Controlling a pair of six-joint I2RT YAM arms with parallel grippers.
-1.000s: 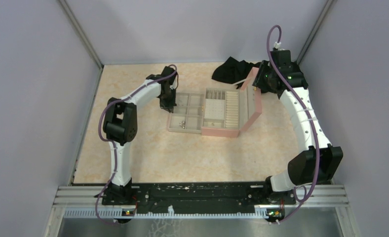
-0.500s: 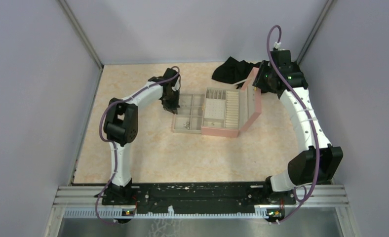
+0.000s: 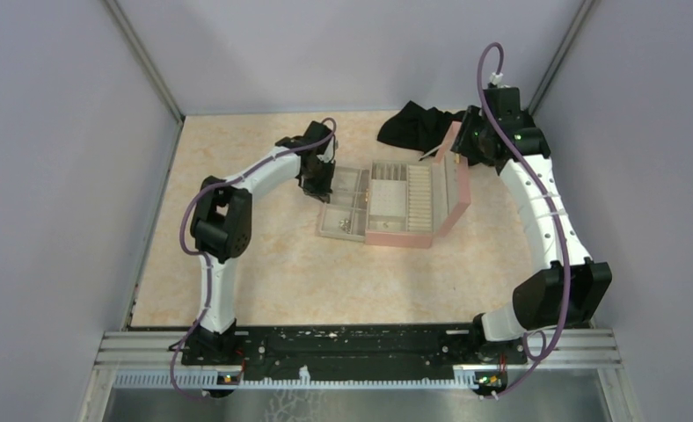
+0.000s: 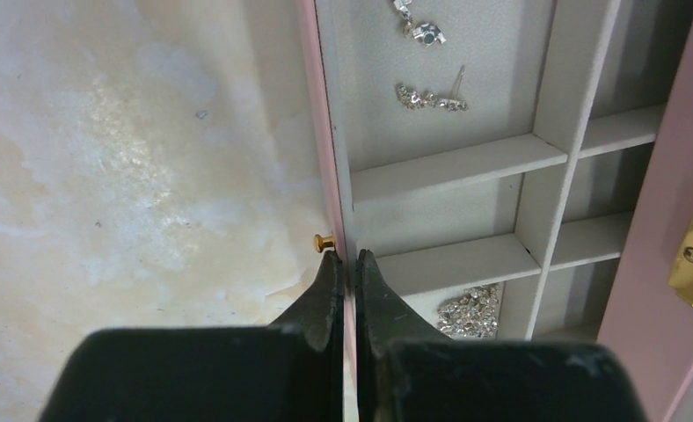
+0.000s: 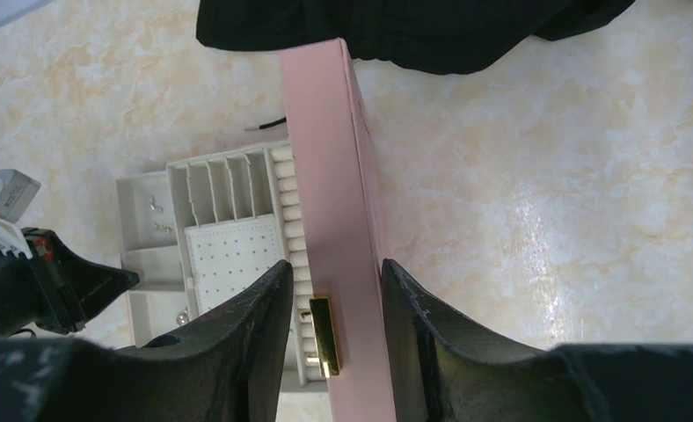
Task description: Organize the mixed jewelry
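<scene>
Left gripper (image 4: 347, 264): pinched almost closed on the thin pink side wall of the tray (image 4: 453, 167), one finger outside the wall and one inside.
Knob (image 4: 324, 243): small and gold, sticking out of that wall just beside the outer fingertip.
Jewelry (image 4: 431, 98): mostly in the tray. A sparkly strand with a pin lies in the compartment farthest from the fingers, with a second glinting piece beyond it. A glittering heap sits in the compartment right next to the inner finger (from above these are mere specks).
Tray, seen from above: it lies flat on the table (image 3: 264, 264), with its right side up against the pink box (image 3: 404, 237).
Right gripper (image 5: 336, 265): open about as wide as the lid (image 5: 325, 158) and straddling its top edge. The outer finger lies against the lid, while a sliver of the ring rolls shows between the inner finger and the lid. Whether it actually squeezes the lid, I cannot tell.
Lid: pink and standing nearly upright on the box's right side.
Clasp (image 5: 322, 334): gold, on the lid's edge between the fingers.
Cloth (image 5: 396, 26): black and crumpled on the table behind the lid.
</scene>
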